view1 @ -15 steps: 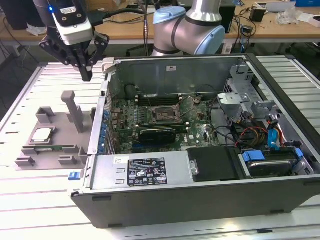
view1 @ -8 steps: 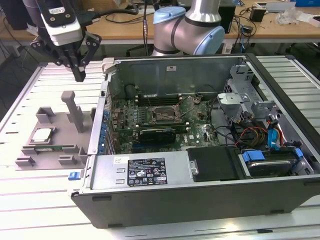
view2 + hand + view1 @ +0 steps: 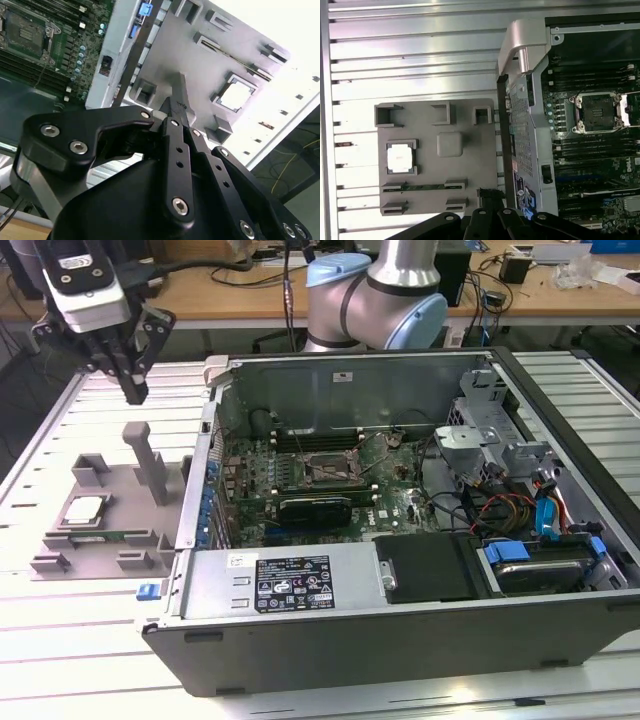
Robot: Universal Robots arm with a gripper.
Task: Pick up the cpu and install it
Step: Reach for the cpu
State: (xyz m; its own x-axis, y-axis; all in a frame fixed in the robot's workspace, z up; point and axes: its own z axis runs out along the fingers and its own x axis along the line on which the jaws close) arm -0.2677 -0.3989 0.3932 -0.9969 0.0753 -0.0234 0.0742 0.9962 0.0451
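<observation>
In the exterior view the pincer [image 3: 133, 390] is hanging above the desk [image 3: 60, 640], its fingers pressed together and gripping nothing. The cpu [image 3: 84, 510] is lying flat in a square pocket of the grey holder tray [image 3: 135, 502], at about 7 o'clock from the pincer and well apart. In both wrist views glare is bleaching the cpu [image 3: 235, 95] [image 3: 400, 157]. The open computer case [image 3: 400, 640], at 3 o'clock of the tray, is hiding the arm's base.
</observation>
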